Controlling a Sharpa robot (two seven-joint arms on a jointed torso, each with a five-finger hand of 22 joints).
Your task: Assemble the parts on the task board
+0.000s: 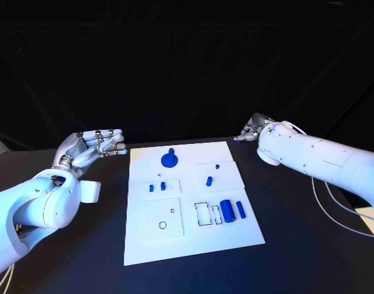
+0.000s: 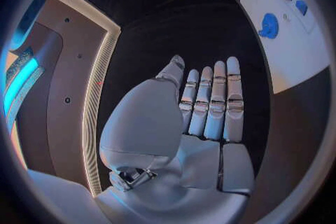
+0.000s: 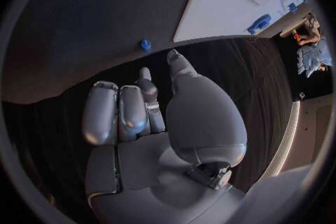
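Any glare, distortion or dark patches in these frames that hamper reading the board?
Head view: the task board is evenly lit, its blue parts crisp, while the background falls to black. Left wrist view: fisheye bends the board's edge, and a bright light strip glares beside the left hand. Right wrist view: the right hand sits dim, the board curved.

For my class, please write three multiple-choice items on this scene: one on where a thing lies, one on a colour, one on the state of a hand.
1. Where does the blue gear lie?
A. near the task board's far edge
B. on the black table
C. in the left hand

2. What colour are the small parts on the board?
A. red
B. blue
C. yellow

3. How is the left hand?
A. gripping a part
B. pressing on the board
C. open, holding nothing

Answers: 1 A, the gear sits on the white plate by its far edge. 2 B, every piece is blue. 3 C, the left wrist view shows its fingers straight and bare.
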